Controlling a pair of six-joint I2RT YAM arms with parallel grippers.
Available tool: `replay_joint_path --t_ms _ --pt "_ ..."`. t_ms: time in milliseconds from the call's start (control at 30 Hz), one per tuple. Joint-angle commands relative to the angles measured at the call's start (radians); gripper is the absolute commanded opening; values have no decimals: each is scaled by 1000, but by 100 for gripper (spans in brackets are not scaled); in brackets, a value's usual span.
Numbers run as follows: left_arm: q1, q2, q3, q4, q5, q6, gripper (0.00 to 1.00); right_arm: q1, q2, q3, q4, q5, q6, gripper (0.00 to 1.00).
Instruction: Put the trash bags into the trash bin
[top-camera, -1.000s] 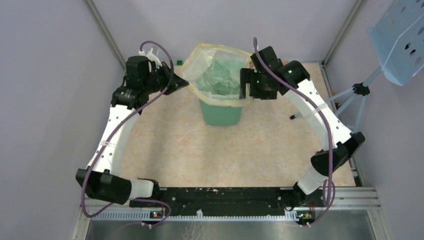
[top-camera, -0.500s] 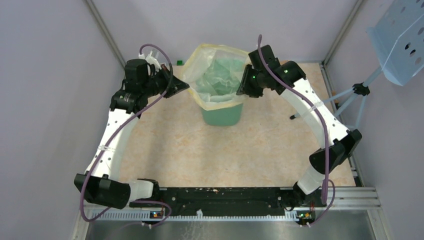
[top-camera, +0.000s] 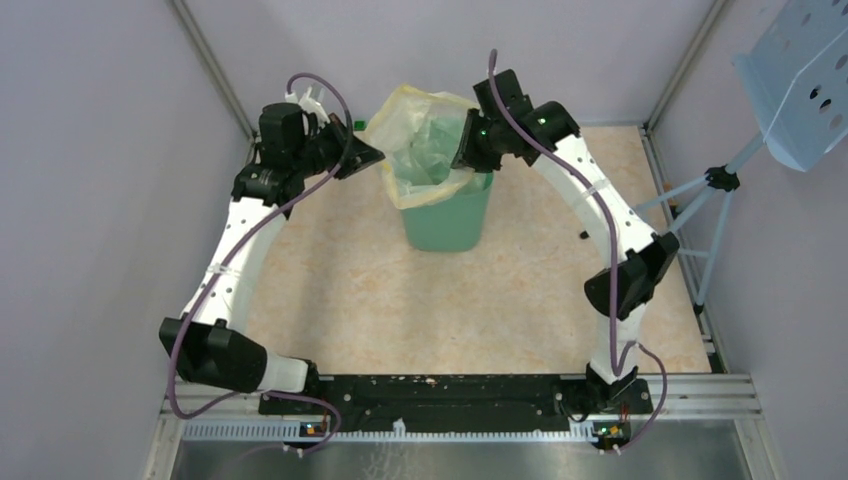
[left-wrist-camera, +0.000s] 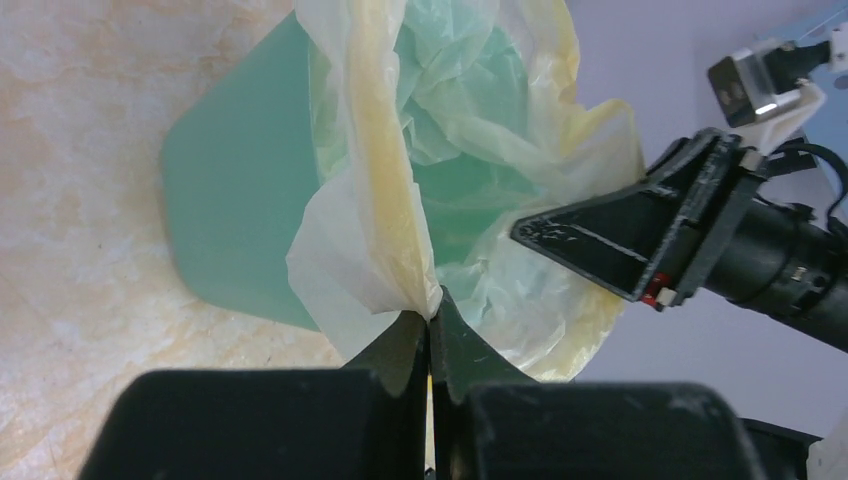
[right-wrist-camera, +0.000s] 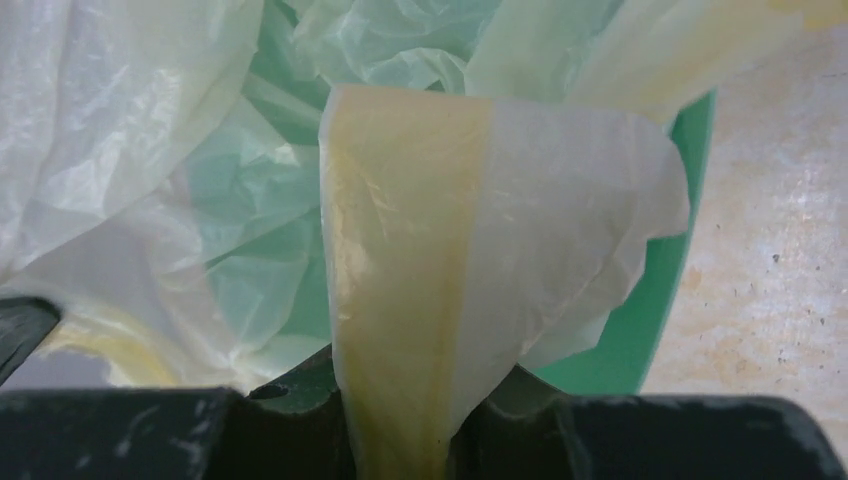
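The mint-green trash bin stands upright at the back middle of the table. The pale-yellow trash bag hangs inside it, its rim bunched above the mouth. My left gripper is shut on the bag's left rim; in the left wrist view the jaws pinch a fold of the bag beside the bin. My right gripper is at the bag's right rim. In the right wrist view it is part open around a yellow-banded fold of the bag over the bin wall.
A blue perforated panel on a tripod stands outside the right edge. Grey walls enclose the table at left, back and right. A small green object sits by the back wall. A metal rail runs along the near edge.
My right gripper has partly closed around the bag's right rim and moved left and back with it, narrowing the bag's mouth. My left gripper has shifted slightly back, still holding the left rim.
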Motion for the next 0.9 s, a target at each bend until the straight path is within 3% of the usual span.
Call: replay_joint_path --t_ms 0,300,433,667,867 --pt "7 43 46 126 -2 -19 0 6 77 75 43 71 -49 23" --pt "6 141 -26 274 104 -62 0 -58 175 69 41 91 -109 20" --pt "-30 173 18 332 133 -67 0 -65 179 166 -1 88 -125 21" --pt "-111 226 38 353 129 -85 0 -78 88 170 -47 -3 -151 45" --pt "-141 228 48 341 129 -80 0 -86 11 125 -90 -4 -155 52"
